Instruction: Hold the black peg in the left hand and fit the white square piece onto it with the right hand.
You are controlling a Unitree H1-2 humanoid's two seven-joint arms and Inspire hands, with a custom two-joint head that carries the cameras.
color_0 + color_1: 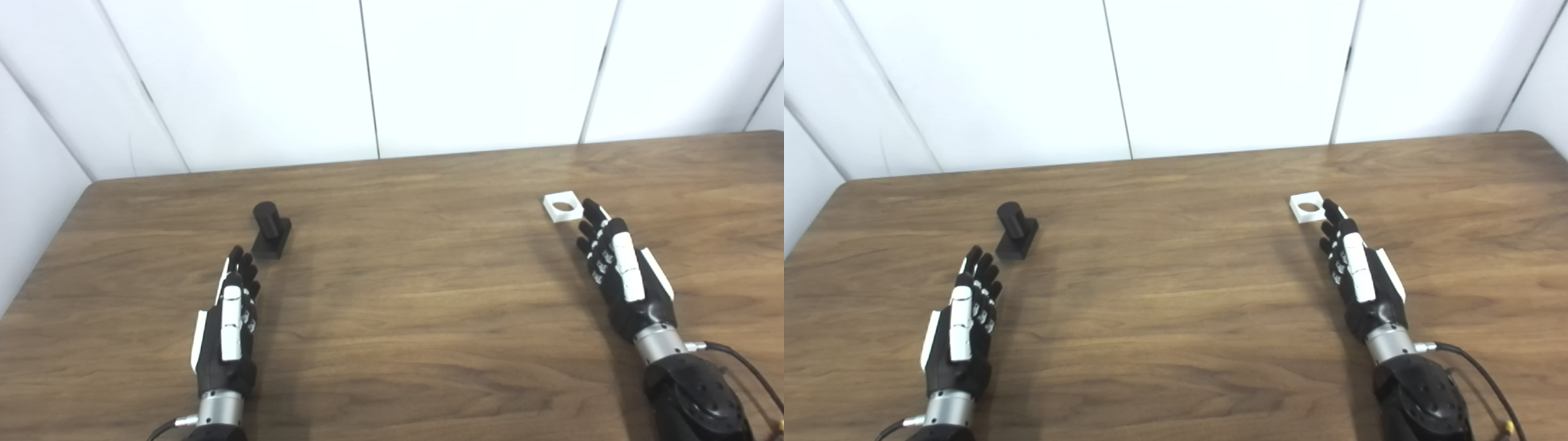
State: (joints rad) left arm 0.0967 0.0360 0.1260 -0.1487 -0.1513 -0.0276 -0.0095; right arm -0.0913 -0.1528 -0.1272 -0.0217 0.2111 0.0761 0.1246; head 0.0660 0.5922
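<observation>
One black peg (271, 229) — one white square piece (563, 206) — two hands.

wooden table (429, 318) with rounded corners, white panelled wall (478, 73) behind it

Matt black peg (271, 230), wood-grain table (429, 318)
</observation>
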